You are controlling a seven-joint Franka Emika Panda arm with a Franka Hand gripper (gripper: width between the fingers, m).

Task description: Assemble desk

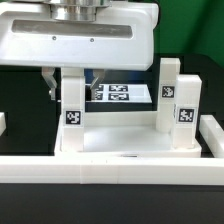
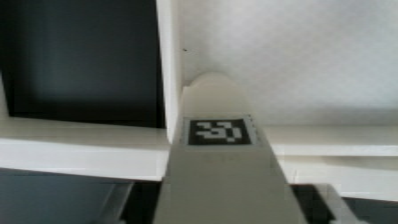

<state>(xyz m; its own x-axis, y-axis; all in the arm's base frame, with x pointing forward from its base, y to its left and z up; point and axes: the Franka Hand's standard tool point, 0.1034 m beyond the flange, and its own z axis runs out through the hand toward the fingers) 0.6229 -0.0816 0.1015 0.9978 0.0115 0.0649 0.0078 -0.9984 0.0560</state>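
The gripper (image 1: 68,80) was closed on a square-section white plastic leg (image 1: 72,108), tabletop (image 1: 120,137) at 3 o'clock.

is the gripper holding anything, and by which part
Yes: the gripper holds the top end of the leg on the exterior view's left.
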